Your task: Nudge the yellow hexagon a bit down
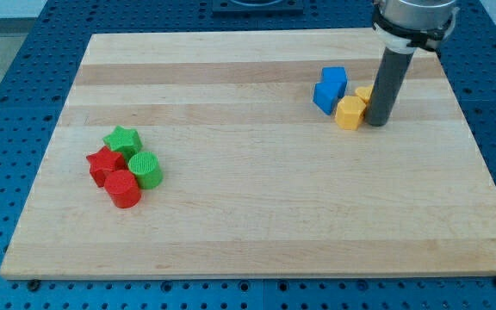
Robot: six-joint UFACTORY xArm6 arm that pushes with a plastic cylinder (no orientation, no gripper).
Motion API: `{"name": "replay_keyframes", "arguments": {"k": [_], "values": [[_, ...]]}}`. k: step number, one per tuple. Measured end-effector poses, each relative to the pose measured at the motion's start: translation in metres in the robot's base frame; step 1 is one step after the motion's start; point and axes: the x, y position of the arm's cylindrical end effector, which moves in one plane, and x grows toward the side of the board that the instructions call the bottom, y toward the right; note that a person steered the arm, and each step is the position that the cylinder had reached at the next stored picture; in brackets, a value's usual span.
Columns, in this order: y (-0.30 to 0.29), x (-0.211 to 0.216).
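The yellow hexagon [349, 113] lies on the wooden board [257, 215] at the view's upper right. My tip [376, 124] rests on the board right beside it, on its right side, touching or nearly touching. A second yellow block [364, 93] is mostly hidden behind the rod, just above the hexagon. Two blue blocks [329, 89] sit together against the hexagon's upper left.
At the view's left a cluster lies close together: a green star [122, 139], a green cylinder [145, 170], a red star [103, 164] and a red cylinder [123, 189]. The board's right edge is near the rod.
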Motion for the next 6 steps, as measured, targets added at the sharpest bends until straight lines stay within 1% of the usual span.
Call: {"name": "replay_keyframes", "arguments": {"k": [1, 2, 3, 4, 5, 6], "values": [[-0.003, -0.012], [-0.008, -0.012], [-0.04, -0.012], [-0.084, -0.012], [-0.102, -0.012], [-0.07, -0.012]]}}
